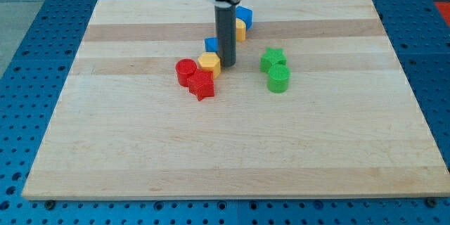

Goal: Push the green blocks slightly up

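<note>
Two green blocks lie right of the board's middle: a star-shaped green block and, touching it just below, a round green block. My tip stands on the board to their left, about a block's width and a half from the green star. It sits right beside a yellow hexagonal block.
A red round block and a red star-shaped block sit left of and below the yellow one. A blue block is partly hidden behind the rod. Another blue block and a yellow block lie near the top. The wooden board rests on a blue perforated table.
</note>
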`<state>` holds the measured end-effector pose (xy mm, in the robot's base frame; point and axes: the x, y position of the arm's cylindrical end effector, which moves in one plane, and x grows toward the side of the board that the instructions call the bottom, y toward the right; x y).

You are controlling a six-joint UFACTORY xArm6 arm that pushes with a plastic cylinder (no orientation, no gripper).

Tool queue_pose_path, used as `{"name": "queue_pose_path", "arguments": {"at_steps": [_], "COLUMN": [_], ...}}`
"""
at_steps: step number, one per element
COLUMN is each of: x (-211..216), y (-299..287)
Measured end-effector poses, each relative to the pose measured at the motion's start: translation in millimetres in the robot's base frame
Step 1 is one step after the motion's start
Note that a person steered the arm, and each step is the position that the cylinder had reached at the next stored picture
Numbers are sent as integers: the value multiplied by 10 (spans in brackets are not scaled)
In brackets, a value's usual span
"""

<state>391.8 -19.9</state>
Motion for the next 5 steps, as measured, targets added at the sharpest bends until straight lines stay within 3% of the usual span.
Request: {"name": "queue_pose_path", "arguments": {"at_steps": [2, 3, 5], "x": [668, 854, 743], "y": [30, 316, 902]}}
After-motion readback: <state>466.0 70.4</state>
